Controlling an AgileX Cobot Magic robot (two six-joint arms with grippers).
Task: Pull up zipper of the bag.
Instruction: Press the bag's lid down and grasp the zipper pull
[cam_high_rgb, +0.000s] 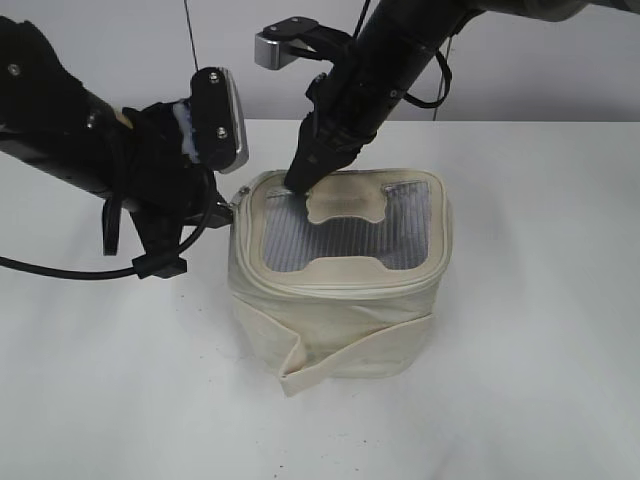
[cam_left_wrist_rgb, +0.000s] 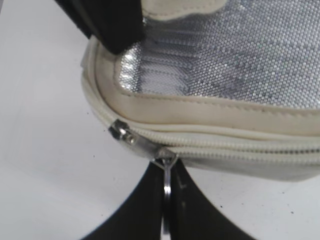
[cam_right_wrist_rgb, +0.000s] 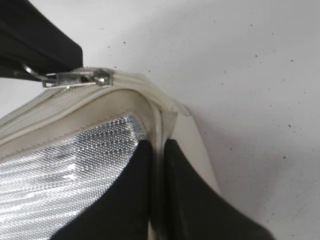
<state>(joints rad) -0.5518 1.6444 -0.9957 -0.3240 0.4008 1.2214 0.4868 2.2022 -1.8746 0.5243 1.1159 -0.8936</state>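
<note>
The cream boxy bag (cam_high_rgb: 340, 320) stands on the white table, its silvery ribbed lid window (cam_high_rgb: 345, 235) facing up. The cream zipper track (cam_left_wrist_rgb: 240, 146) runs round the lid rim, with a silver slider (cam_left_wrist_rgb: 137, 141) at the lid's left corner. My left gripper (cam_left_wrist_rgb: 167, 192) is shut on the slider's silver ring pull (cam_left_wrist_rgb: 166, 175); in the exterior view it sits at the bag's upper left (cam_high_rgb: 225, 208). My right gripper (cam_right_wrist_rgb: 157, 165) is shut on the lid's cream rim (cam_right_wrist_rgb: 155, 120) at the back left corner (cam_high_rgb: 298, 180). The slider also shows in the right wrist view (cam_right_wrist_rgb: 80, 78).
The flat cream strap (cam_high_rgb: 330, 365) hangs loose round the bag's front. Two cream tabs (cam_high_rgb: 345, 205) lie on the lid window. My left arm's black cable (cam_high_rgb: 70, 272) hangs above the table left of the bag. White table (cam_high_rgb: 530, 380) surrounds the bag.
</note>
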